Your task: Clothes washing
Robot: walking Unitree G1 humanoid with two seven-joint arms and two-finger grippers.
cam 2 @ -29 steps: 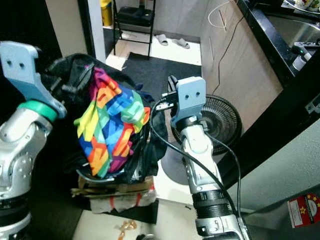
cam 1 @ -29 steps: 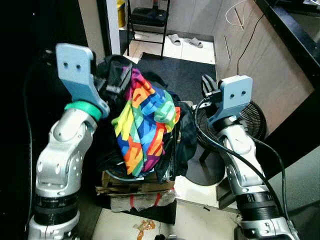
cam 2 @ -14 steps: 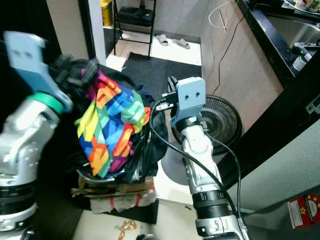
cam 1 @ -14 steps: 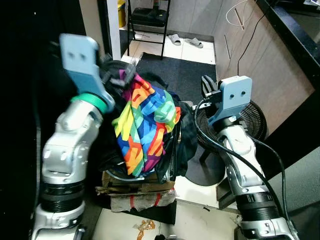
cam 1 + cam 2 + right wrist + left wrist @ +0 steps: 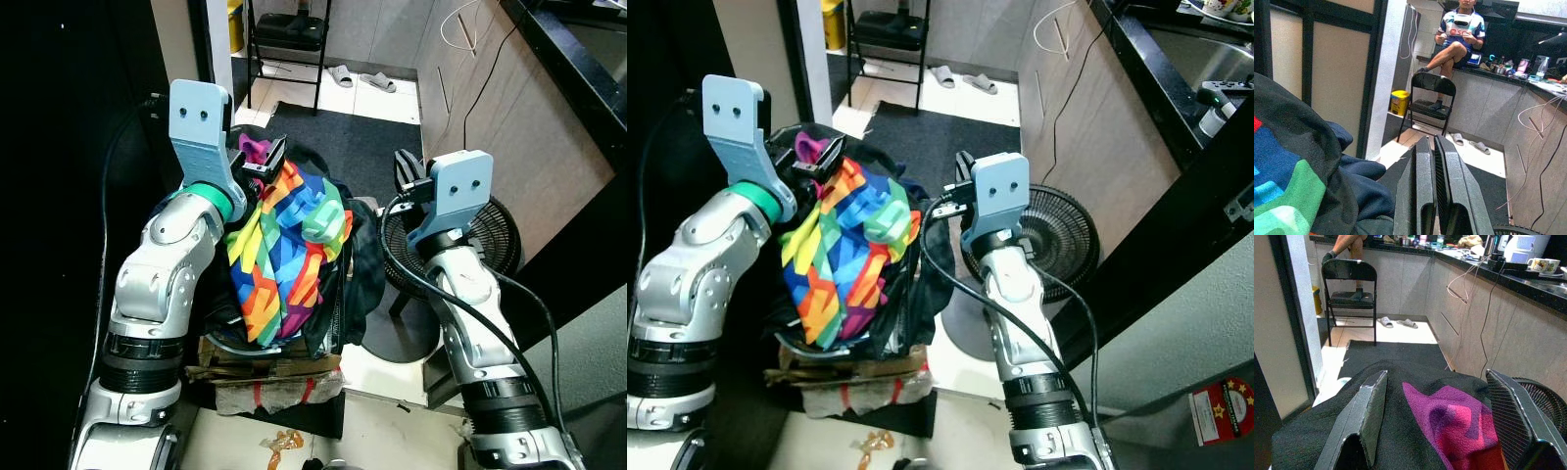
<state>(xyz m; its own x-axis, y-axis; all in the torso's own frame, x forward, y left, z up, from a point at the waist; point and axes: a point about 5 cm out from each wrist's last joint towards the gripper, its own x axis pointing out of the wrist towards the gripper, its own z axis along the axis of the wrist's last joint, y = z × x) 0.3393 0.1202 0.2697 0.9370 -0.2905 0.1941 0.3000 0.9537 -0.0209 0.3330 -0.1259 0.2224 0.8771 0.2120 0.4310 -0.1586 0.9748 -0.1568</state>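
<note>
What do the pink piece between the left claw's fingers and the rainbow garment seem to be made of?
Pink piece: likely terry or fleece, with a fuzzy matte nap. Rainbow garment: probably thin printed knit or synthetic, smooth, folding softly. Left claw is open above the pile.

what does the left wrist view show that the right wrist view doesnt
Left wrist view: the left gripper open above a magenta cloth on black fabric, a fan grille and mugs on the counter.

Right wrist view: the right gripper with fingers pressed together, a multicoloured garment, a yellow bin and a seated person holding a controller.

Both: the black folding chair, the slippers on the floor and the cabinet fronts with hanging cables.
</note>
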